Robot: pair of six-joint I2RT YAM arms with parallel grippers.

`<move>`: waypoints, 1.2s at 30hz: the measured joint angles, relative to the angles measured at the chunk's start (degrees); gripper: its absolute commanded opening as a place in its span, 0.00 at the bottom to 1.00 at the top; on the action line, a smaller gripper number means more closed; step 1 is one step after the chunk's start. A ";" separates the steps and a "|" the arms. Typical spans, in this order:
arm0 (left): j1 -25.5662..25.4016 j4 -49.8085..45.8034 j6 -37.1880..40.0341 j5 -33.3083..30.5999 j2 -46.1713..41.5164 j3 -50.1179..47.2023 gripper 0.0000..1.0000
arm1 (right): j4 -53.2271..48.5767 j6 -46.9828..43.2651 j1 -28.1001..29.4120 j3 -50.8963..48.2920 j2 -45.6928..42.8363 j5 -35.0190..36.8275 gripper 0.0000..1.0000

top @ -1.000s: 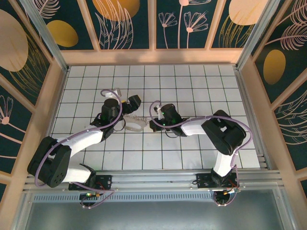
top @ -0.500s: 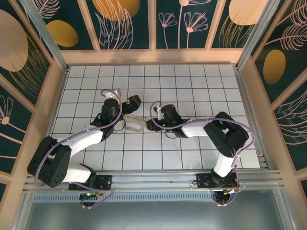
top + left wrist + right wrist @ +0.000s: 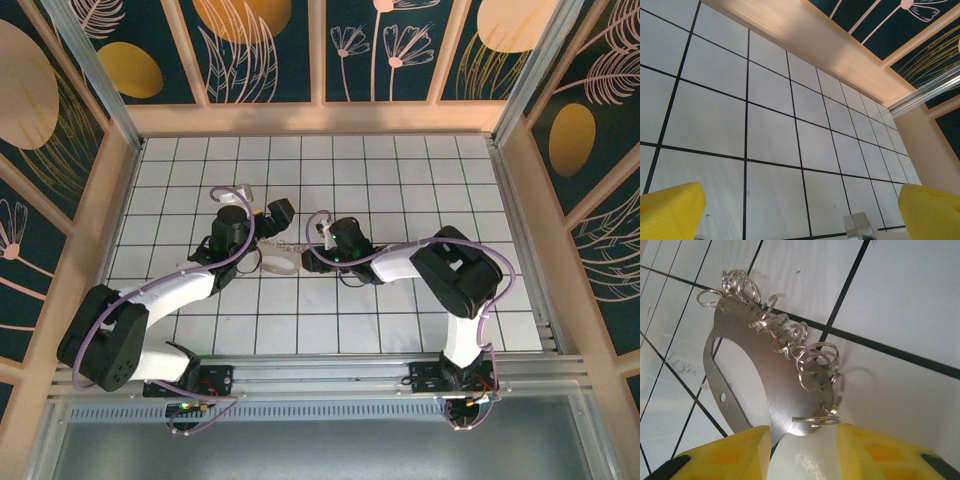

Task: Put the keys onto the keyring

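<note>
Two grippers are seen: the left gripper (image 3: 801, 212) is spread wide; the keyring (image 3: 772, 390) is flanked by the right gripper (image 3: 802, 452), grip unclear.

My top view: overhead, whole white black-gridded tabletop (image 3: 400, 170) | left wrist: low, across same tiles to peach wooden wall (image 3: 840, 55) | right wrist: tiles, close-up.

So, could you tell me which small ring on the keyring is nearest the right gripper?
The end ring at the row's bottom, lying edge-on just above the right gripper; the others sit farther up the keyring.
</note>
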 measured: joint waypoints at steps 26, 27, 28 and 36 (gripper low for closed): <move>0.00 0.24 0.00 0.83 0.00 0.00 0.99 | 2.38 0.37 -1.31 1.36 1.70 -2.23 0.46; 0.00 0.24 0.00 0.83 0.00 0.00 0.99 | 2.38 0.35 -1.40 1.53 1.90 -2.27 0.46; 0.00 0.24 0.00 0.83 0.00 0.00 0.98 | 2.38 0.37 -1.49 1.60 1.99 -2.43 0.46; 0.00 0.28 -0.02 0.85 0.00 -0.02 0.99 | 2.80 0.39 -2.45 1.60 2.08 -2.34 0.47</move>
